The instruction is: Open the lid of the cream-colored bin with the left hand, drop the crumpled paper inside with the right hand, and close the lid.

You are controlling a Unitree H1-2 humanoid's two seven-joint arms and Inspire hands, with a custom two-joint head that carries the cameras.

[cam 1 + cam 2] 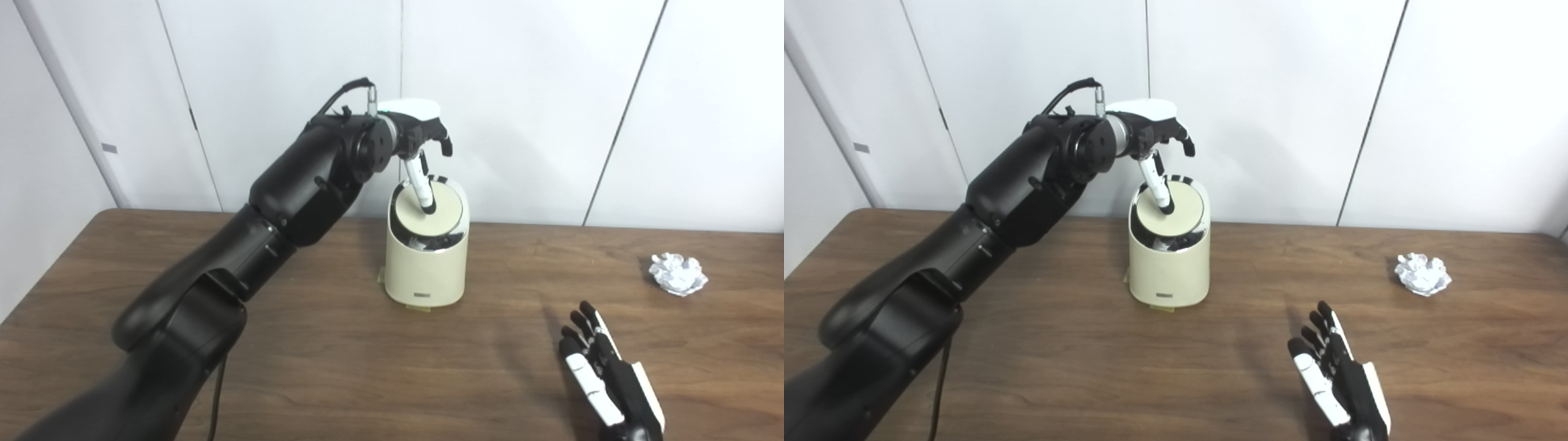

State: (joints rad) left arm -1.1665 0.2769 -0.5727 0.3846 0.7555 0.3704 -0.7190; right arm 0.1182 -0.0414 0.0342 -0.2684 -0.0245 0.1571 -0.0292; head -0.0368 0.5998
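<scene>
Your left hand (416, 125) hangs just above the bin (426, 257), 1 finger (421, 187) extended down w/ its tip touching the round lid (429, 213); the other fingers are curled under, holding nothing. That pose suits pressing the lid, which sits tilted w/ a dark, shiny rim at its near edge, i.e. shut by appearance. Your right hand (1338, 373) rests near the table (1059, 343) front, fingers straight and apart, empty, presumably waiting. The crumpled paper (1422, 274) lies beyond it and to its right, apart, unheld. Both views agree; neither shows a gap.
</scene>
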